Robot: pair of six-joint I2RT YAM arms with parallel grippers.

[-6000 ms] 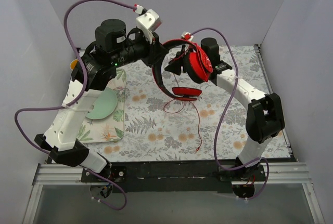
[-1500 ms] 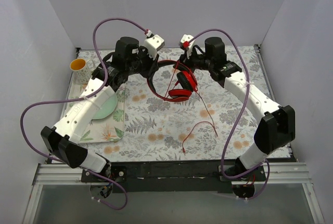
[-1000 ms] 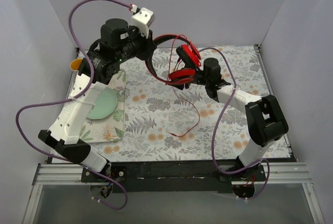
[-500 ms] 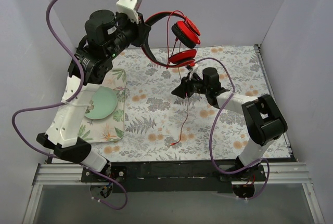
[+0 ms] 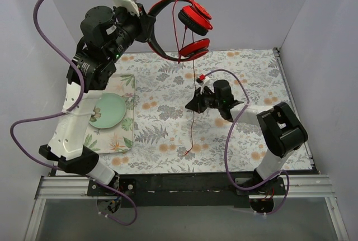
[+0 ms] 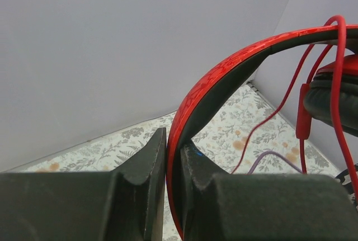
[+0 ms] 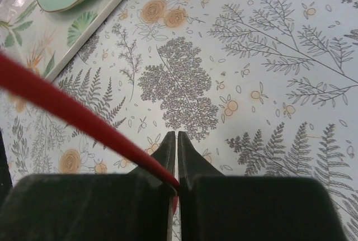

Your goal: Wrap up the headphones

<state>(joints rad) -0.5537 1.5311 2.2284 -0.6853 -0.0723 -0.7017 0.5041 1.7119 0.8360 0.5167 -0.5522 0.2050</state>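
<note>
holding headphones [image 5: 194,20] aloft: left end effector [image 6: 173,140] | right end effector [image 7: 177,136] pinching cable [image 7: 61,108]

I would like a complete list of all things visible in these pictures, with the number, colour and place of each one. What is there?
headphones: one, red with black inner band and pads, held in the air above the far side of the table
headphone cable: one, thin, red, hanging from the headphones down to the tablecloth
plate: one, mint green, on the tray
tray: one, floral pattern, left side of the table
tablecloth: one, pale with a floral print, covering the table
purple cables: two, one looping along each arm
left gripper: one, black, raised, shut on the headphones' band
right gripper: one, black, low over the tablecloth, shut on the headphone cable
</note>
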